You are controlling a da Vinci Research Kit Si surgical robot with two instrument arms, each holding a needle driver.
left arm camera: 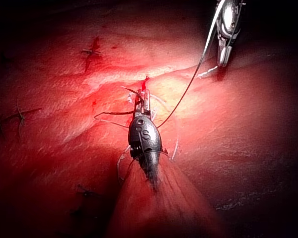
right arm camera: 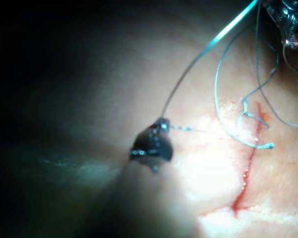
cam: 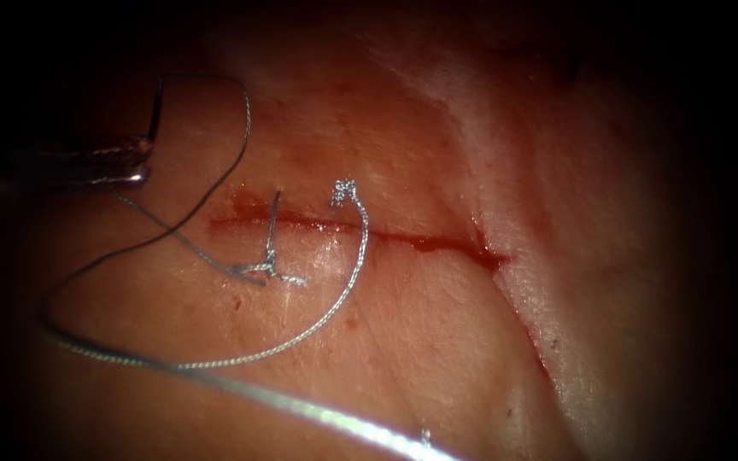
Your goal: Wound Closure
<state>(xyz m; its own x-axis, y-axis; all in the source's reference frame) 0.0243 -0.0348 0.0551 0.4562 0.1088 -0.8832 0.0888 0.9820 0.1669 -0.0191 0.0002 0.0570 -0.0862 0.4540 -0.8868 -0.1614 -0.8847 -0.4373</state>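
Note:
My left tool (cam: 143, 158) sits left of the cut (cam: 420, 241), shut on the dark curved needle (cam: 155, 111), which stands up from its jaws clear of the tissue (cam: 437, 341). Thread (cam: 335, 303) runs from the needle's top in a wide loop over the left side and ends in a frayed tip (cam: 345, 188) by the cut. One tied stitch (cam: 272, 224) crosses the cut, its knot (cam: 266, 268) just below. In the right wrist view my right tool (right arm camera: 161, 123) is shut on the thread (right arm camera: 198, 54) above the tissue. The left wrist view shows the left tool (left arm camera: 145, 99) over the cut.
A bright, thick stretch of thread (cam: 326, 417) crosses the lower endoscope view toward the bottom edge. Red fluid (cam: 437, 246) lines the cut, thickest at its right end. The right tool (left arm camera: 222, 58) hangs above the tissue in the left wrist view. Older stitches (left arm camera: 92, 52) mark the tissue there.

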